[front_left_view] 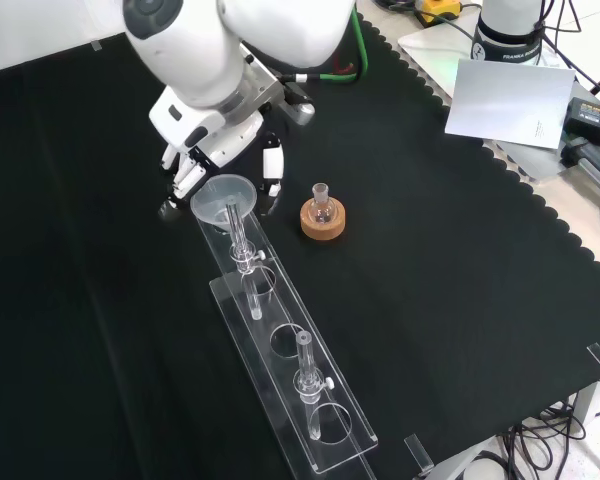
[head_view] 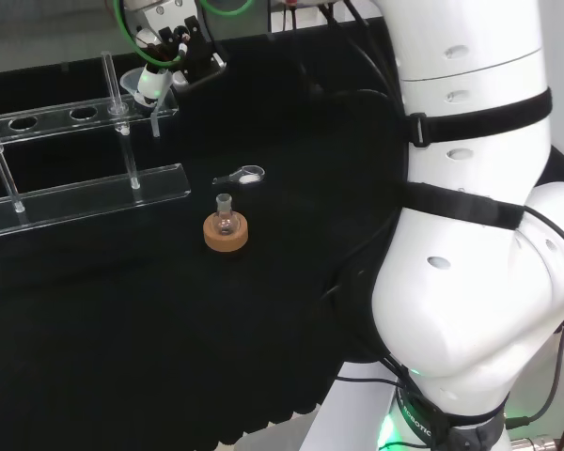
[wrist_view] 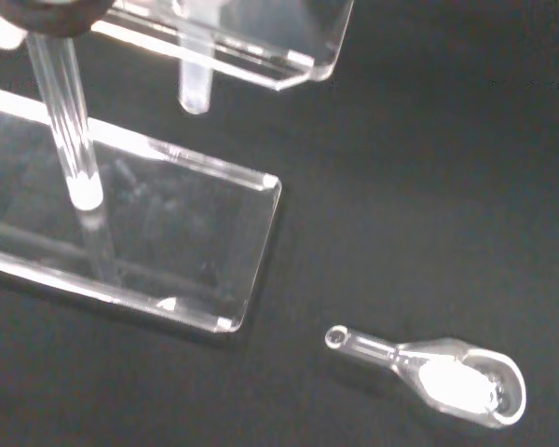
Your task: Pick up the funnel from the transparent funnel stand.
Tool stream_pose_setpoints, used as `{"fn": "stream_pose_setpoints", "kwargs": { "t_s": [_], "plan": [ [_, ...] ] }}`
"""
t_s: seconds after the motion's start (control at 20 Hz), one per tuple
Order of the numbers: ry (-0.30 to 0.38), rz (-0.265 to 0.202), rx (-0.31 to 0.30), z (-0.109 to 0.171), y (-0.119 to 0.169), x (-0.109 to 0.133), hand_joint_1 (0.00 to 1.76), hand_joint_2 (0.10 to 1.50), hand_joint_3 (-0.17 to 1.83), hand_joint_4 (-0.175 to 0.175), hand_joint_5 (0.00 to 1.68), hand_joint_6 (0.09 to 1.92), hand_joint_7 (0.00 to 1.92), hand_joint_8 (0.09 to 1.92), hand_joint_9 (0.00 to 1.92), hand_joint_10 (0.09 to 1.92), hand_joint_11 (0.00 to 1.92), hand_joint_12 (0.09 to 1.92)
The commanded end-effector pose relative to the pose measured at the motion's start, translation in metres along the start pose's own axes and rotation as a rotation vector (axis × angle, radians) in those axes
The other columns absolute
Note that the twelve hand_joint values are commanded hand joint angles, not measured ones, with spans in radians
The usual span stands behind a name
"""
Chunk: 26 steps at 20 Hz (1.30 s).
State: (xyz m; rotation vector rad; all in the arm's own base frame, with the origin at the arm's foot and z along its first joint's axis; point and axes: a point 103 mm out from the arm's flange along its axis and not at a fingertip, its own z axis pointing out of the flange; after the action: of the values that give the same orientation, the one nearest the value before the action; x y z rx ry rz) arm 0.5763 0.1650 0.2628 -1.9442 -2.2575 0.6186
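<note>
Funnel (front_left_view: 226, 198): is sitting in the end hole of the transparent funnel stand (front_left_view: 286, 358), at the end nearest the hand in the front view; its wide mouth is pointing up and its stem is passing down through the top plate.
Hand (front_left_view: 223, 150): is hovering right at the funnel, just behind it in the front view; in the head view it (head_view: 164, 58) is reaching down over the stand's right end, fingers curving around the funnel (head_view: 137, 86). Whether the fingers are actually touching or pinching the funnel, I cannot tell.
Stand: is lying lengthwise on the black cloth (front_left_view: 450, 240), two clear plates on clear posts, with a row of round holes in the top plate.
Small flask (front_left_view: 322, 200): is standing upright in a cork ring (front_left_view: 323, 222), just right of the funnel in the front view, apart from the stand.
Glass scoop (wrist_view: 438, 375): is lying flat on the cloth near the stand's corner in the wrist view, white powder resting in its bowl; in the head view it (head_view: 242, 175) is lying just beyond the cork ring.
</note>
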Motion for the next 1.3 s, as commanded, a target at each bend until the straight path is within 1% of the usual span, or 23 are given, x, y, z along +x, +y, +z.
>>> {"fn": "stream_pose_setpoints", "kwargs": {
  "t_s": [0.05, 0.15, 0.25, 0.45, 0.5, 0.6, 0.7, 0.8, 0.95, 1.1, 1.2, 1.3],
  "plan": [
    [-0.020, 0.022, -0.154, -0.025, -0.010, -0.002, 0.76, 0.77, 0.41, -0.093, 0.27, 0.09, 0.60, 0.75, 0.97, 0.58, 0.54, 1.33],
    [-0.023, 0.021, -0.176, -0.034, -0.015, -0.002, 0.77, 0.77, 0.42, -0.093, 0.28, 0.09, 0.62, 0.76, 0.98, 0.58, 0.54, 1.32],
    [-0.031, 0.025, -0.215, -0.047, -0.024, -0.004, 0.78, 0.77, 0.42, -0.090, 0.31, 0.09, 0.63, 0.76, 0.99, 0.58, 0.55, 1.32],
    [-0.043, 0.033, -0.249, -0.060, -0.036, -0.007, 0.79, 0.76, 0.44, -0.077, 0.39, 0.09, 0.69, 0.76, 1.01, 0.59, 0.56, 1.31],
    [-0.046, 0.043, -0.269, -0.065, -0.042, -0.010, 0.80, 0.76, 0.45, -0.070, 0.43, 0.09, 0.73, 0.75, 1.02, 0.59, 0.57, 1.30],
    [-0.049, 0.054, -0.286, -0.070, -0.047, -0.013, 0.81, 0.75, 0.46, -0.054, 0.52, 0.10, 0.81, 0.74, 1.05, 0.58, 0.59, 1.29],
    [-0.047, 0.062, -0.304, -0.074, -0.053, -0.017, 0.82, 0.75, 0.47, -0.037, 0.64, 0.16, 0.87, 0.72, 1.07, 0.57, 0.61, 1.27],
    [-0.047, 0.071, -0.318, -0.079, -0.061, -0.021, 0.83, 0.75, 0.48, -0.026, 0.71, 0.21, 0.90, 0.70, 1.09, 0.56, 0.62, 1.27],
    [-0.038, 0.094, -0.340, -0.089, -0.079, -0.031, 0.83, 0.75, 0.48, -0.021, 0.74, 0.29, 0.92, 0.69, 1.11, 0.54, 0.64, 1.25],
    [-0.029, 0.111, -0.356, -0.094, -0.098, -0.038, 0.84, 0.74, 0.49, -0.020, 0.70, 0.41, 0.93, 0.69, 1.12, 0.53, 0.65, 1.25],
    [-0.023, 0.122, -0.367, -0.095, -0.111, -0.041, 0.84, 0.74, 0.49, -0.020, 0.69, 0.45, 0.92, 0.69, 1.12, 0.52, 0.65, 1.25],
    [-0.012, 0.135, -0.382, -0.094, -0.130, -0.042, 0.84, 0.74, 0.49, -0.020, 0.67, 0.49, 0.91, 0.69, 1.12, 0.53, 0.65, 1.25]
  ]
}}
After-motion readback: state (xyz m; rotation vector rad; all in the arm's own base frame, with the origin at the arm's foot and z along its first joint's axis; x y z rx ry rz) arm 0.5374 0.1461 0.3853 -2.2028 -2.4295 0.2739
